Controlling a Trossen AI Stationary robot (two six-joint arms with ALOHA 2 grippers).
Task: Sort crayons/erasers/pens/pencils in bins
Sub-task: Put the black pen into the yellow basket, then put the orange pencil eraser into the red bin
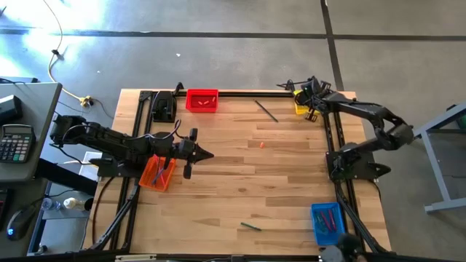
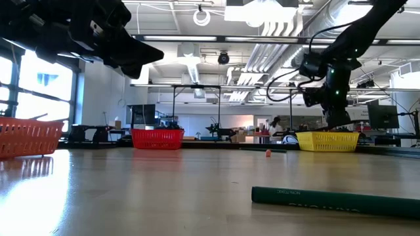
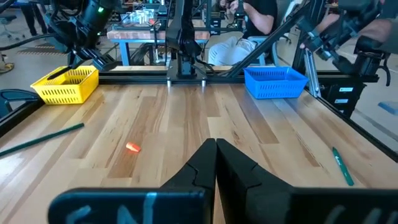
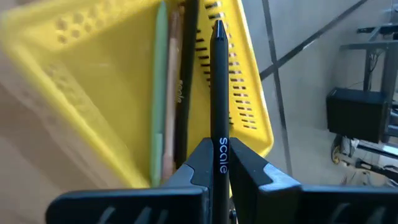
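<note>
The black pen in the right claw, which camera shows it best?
The right wrist view: the slim black pen fills the picture, pinched in the right claw above the yellow plastic bin. The high and low views show only the arm there; the left wrist view hides it.

Grey concrete floor (image 1: 218, 18), a desk (image 1: 29, 109) with a calculator (image 1: 16, 142).

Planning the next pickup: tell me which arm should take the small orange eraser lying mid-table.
Left. The left gripper hangs shut and empty beside the orange bin, facing the eraser across bare wood. The right gripper is busy over the yellow bin, shut on a black pen.
</note>
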